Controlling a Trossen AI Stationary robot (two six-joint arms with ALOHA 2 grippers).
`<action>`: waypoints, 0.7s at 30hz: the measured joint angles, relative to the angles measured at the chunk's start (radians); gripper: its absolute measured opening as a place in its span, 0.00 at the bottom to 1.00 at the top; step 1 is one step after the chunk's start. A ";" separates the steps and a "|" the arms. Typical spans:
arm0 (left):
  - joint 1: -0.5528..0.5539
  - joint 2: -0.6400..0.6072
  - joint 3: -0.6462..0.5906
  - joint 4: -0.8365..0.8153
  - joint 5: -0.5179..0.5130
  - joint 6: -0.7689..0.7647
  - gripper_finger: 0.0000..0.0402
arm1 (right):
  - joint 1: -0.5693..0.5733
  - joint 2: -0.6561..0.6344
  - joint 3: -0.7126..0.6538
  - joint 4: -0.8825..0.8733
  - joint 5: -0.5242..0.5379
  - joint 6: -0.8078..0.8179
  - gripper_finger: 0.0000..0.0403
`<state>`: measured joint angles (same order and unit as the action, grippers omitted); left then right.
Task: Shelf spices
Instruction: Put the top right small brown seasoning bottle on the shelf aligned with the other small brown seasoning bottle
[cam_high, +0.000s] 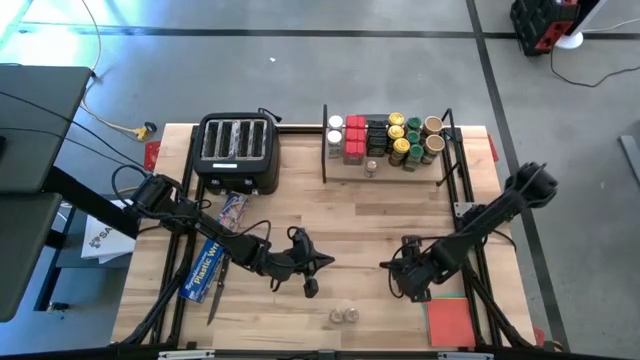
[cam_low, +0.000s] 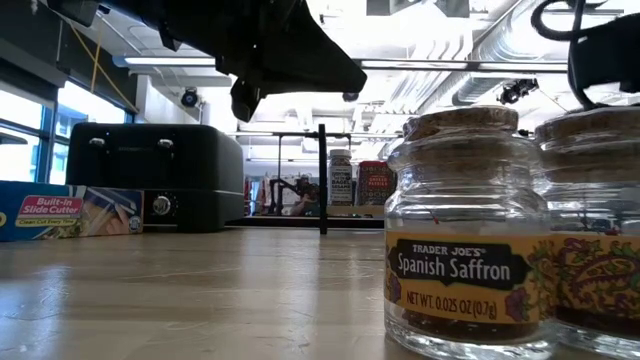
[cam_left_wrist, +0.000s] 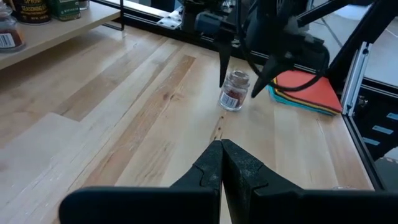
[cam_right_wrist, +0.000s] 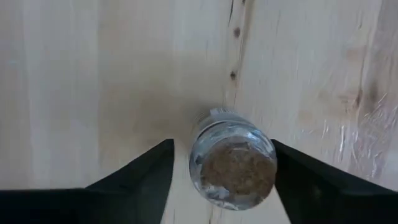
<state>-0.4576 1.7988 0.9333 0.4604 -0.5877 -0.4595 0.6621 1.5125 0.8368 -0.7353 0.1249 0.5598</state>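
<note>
A tiny clear jar with a cork lid stands upright on the table. My right gripper points down over it, open, with one finger on each side of the jar and nothing gripped. The left wrist view shows the same jar between those fingers. My left gripper is shut and holds nothing, hovering left of the right gripper near the table's middle. Two more small saffron jars stand near the front edge. The shelf at the back holds several spices.
A black toaster stands at the back left. A long blue plastic-wrap box lies under the left arm. A flat red pad lies at the front right corner. Bare wood lies between the grippers and the shelf.
</note>
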 joint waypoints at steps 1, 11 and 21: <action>0.000 0.000 0.000 0.000 0.000 0.000 0.00 | 0.000 0.006 0.000 0.000 0.000 0.001 0.61; 0.000 0.000 0.000 0.001 -0.001 0.000 0.00 | -0.034 0.000 0.061 -0.045 0.044 -0.013 0.39; 0.001 0.000 0.000 0.001 0.000 0.000 0.00 | -0.401 -0.001 0.198 -0.209 0.208 -0.369 0.39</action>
<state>-0.4568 1.7988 0.9333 0.4614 -0.5880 -0.4595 0.2612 1.5112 1.0350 -0.9446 0.3332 0.1911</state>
